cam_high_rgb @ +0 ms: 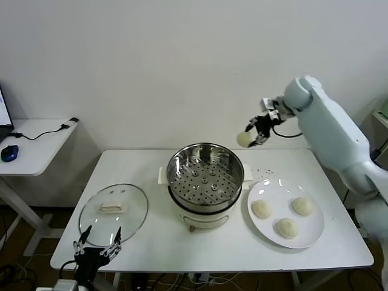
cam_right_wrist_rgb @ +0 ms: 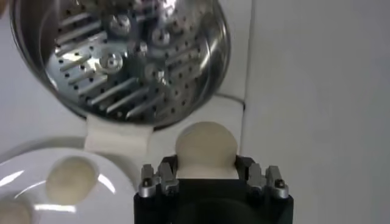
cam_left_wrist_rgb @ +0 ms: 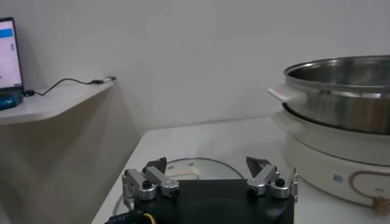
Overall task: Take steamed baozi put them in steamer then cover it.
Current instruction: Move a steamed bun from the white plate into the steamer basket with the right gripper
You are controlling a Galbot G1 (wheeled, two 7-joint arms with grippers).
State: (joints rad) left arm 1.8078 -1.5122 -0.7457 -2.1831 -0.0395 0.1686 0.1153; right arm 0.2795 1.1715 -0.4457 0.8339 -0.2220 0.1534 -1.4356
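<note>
A bare lab or office room: plain white wall [cam_high_rgb: 151,73], white table [cam_high_rgb: 151,242], side desk [cam_high_rgb: 36,145] with mouse [cam_high_rgb: 9,153].

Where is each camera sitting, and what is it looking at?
Head view: high on the robot, looking down at the table; shows the right gripper holding a baozi and the left gripper by the glass lid.
Left wrist view: low at the table's edge, looking across at the steamer; left gripper open.
Right wrist view: up high, looking down on the steamer and plate; right gripper and baozi.
All three share the steamer.
</note>
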